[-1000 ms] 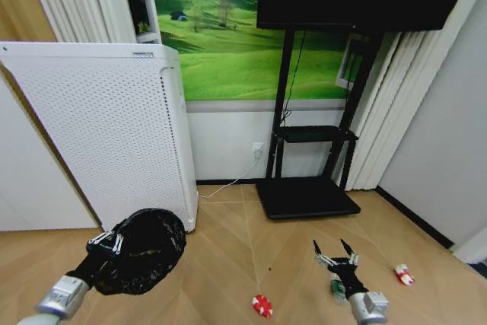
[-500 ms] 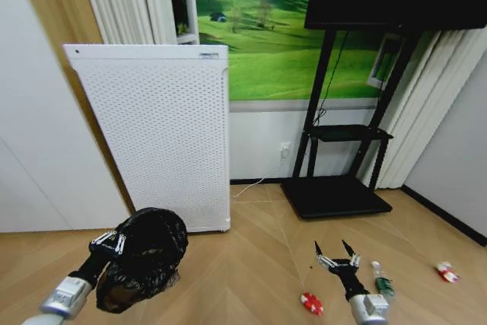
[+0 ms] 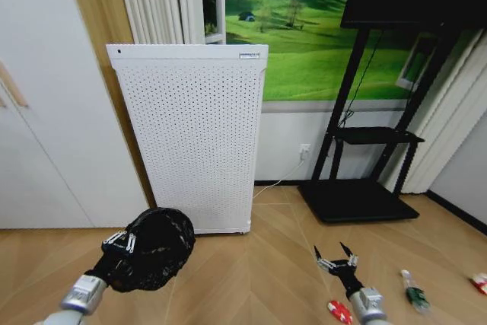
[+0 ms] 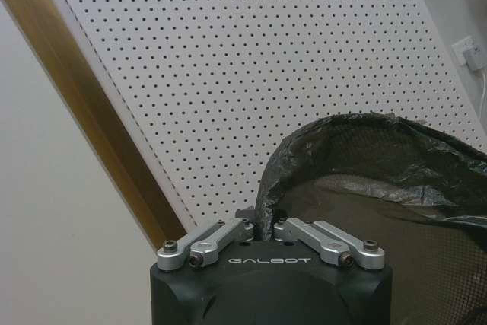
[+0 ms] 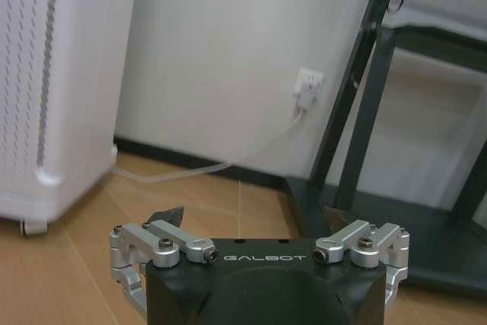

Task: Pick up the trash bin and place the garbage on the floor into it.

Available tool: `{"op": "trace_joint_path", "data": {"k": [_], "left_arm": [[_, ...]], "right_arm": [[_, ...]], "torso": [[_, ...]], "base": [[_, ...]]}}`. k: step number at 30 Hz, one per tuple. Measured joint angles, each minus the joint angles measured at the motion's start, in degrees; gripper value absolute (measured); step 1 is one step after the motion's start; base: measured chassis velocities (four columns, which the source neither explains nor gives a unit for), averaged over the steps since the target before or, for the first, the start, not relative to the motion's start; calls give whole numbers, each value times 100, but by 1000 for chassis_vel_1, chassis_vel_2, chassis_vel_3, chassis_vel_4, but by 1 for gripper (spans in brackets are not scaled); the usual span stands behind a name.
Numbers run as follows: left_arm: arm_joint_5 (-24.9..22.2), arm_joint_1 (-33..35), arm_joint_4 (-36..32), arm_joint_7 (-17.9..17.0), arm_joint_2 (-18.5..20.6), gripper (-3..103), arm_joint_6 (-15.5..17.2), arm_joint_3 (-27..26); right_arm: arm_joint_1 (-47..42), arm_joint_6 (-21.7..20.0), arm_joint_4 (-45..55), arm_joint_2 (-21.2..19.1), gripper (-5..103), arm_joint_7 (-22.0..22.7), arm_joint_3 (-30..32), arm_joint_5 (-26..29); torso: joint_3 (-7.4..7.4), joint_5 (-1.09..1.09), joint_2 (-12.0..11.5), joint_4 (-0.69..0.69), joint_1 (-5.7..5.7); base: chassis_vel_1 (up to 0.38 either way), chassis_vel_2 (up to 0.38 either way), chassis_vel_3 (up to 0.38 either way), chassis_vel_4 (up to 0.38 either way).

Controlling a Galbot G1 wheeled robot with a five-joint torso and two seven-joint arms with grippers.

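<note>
Clamping the trash bin [image 3: 156, 249] by its liner-draped rim, our left gripper [image 3: 120, 243] carries it clear of the floor, mouth tipped forward, we judge to keep it ready for loading. Our right gripper [image 3: 335, 256] hangs spread and empty over the red-and-white wrapper [image 3: 339, 311]; the bottle [image 3: 413, 294] lies nearby.

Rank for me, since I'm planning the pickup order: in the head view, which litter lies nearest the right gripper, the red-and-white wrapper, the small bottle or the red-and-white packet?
1. Red-and-white wrapper: on the floor just to the left of the open right gripper, by its wrist.
2. Small bottle: farther to the right.
3. Red-and-white packet: farthest, at the right edge.
</note>
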Motion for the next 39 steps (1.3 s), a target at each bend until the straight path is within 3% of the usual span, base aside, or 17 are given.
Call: {"op": "trace_joint_path", "data": {"k": [4, 8, 14, 26, 39], "left_arm": [[48, -76, 106, -32, -24, 6, 1, 136], [-7, -284, 306, -55, 54, 6, 95, 187], [-74, -406, 488, -61, 100, 6, 97, 202], [21, -609, 731, -60, 37, 6, 78, 443], [131, -637, 782, -84, -108, 6, 81, 804]], "right_arm": [[-1, -61, -470, -354, 100, 33, -193, 15], [-135, -49, -990, -786, 100, -15, -568, -13], [-65, -37, -1373, -1000, 100, -84, -938, 22], [-61, -52, -1590, -1201, 100, -72, -1617, -57], [545, -81, -2355, -1250, 100, 6, -2287, -67]], "torso": [[0, -5, 0, 6, 0], [0, -5, 0, 2, 0], [0, -4, 0, 5, 0], [0, -4, 0, 3, 0], [0, -4, 0, 3, 0]], "base": [[-9, -17, -5, 7], [0, 0, 0, 0], [0, 0, 0, 0], [0, 0, 0, 0], [0, 0, 0, 0]]}}
